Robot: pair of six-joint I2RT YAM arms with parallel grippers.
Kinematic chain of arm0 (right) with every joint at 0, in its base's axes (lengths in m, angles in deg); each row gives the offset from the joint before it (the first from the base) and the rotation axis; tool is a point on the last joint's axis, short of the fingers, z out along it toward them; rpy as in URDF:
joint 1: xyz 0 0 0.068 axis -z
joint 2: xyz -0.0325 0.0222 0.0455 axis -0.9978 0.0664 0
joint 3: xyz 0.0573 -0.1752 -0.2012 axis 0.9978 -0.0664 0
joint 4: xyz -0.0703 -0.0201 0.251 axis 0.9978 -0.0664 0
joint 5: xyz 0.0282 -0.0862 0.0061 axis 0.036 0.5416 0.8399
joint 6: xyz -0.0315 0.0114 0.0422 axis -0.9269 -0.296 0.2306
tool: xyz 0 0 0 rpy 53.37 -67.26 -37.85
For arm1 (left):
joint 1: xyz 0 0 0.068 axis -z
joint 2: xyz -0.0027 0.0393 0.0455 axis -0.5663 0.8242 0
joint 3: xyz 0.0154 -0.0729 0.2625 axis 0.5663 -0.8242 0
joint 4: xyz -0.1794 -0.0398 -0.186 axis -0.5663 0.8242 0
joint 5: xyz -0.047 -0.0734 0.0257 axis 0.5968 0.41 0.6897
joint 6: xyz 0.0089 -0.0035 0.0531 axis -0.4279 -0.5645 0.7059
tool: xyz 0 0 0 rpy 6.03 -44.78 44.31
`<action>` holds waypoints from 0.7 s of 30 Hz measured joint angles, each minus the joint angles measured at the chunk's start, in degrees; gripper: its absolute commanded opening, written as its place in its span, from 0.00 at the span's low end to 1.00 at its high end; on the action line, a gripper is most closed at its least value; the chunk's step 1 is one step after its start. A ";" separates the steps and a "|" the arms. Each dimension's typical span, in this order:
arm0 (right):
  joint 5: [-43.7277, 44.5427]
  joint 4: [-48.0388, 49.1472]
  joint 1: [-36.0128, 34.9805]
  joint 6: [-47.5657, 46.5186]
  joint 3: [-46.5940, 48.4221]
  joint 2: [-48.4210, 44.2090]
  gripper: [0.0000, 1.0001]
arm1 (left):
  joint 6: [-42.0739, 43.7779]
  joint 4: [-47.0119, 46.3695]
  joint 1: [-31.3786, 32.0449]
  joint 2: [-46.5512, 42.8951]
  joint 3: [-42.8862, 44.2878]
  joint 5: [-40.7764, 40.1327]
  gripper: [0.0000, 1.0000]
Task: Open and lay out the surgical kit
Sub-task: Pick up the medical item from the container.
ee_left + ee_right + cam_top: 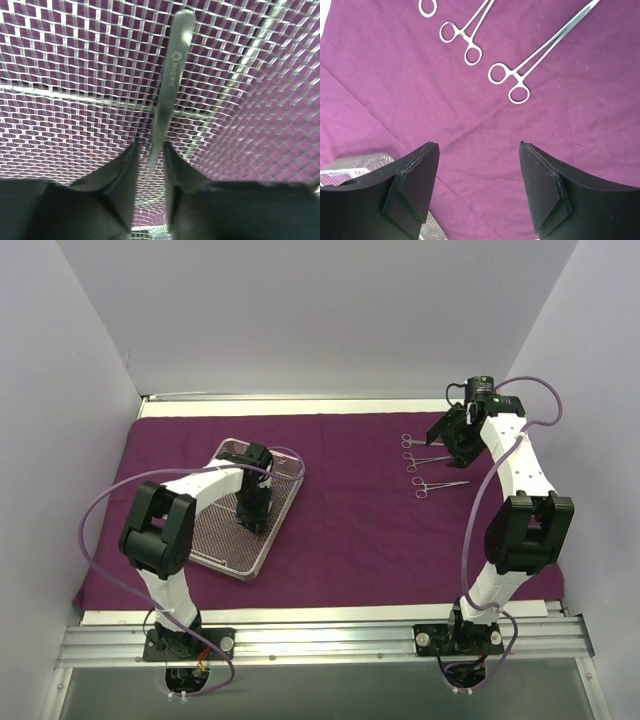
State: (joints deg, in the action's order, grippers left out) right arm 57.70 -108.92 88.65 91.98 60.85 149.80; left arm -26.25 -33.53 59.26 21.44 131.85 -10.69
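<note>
The purple cloth wrap [360, 530] lies spread flat over the table. The silver wire-mesh tray [285, 502] sits on it at the left. My left gripper [252, 512] points down into the tray. In the left wrist view its fingers [151, 150] are closed in on a thin flat metal instrument [172, 75] lying on the mesh [75, 60]. Three ring-handled instruments [428, 458] lie in a row on the cloth at the right. My right gripper [455, 440] hovers beside them, open and empty [479, 147], with the ring handles [512, 82] ahead of it.
White walls close in the left, back and right sides. A metal rail [320, 640] runs along the near edge with both arm bases. A corner of the tray [365, 162] shows low in the right wrist view.
</note>
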 measured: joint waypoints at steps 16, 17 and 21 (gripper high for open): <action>-4.83 4.15 -5.95 -12.94 9.49 1.03 0.57 | 2.62 10.49 -2.21 -3.80 13.90 0.63 0.02; -5.88 5.31 -6.12 -14.10 9.49 1.03 0.57 | 2.97 11.54 -3.08 -5.09 17.46 2.54 0.02; -8.37 10.36 -9.92 -21.14 9.49 1.03 0.58 | 2.89 10.91 -7.02 -9.86 24.94 14.80 0.02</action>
State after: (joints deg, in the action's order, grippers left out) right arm 49.33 -98.56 78.73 70.85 70.34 150.83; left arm -23.37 -22.62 52.25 11.58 156.78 4.11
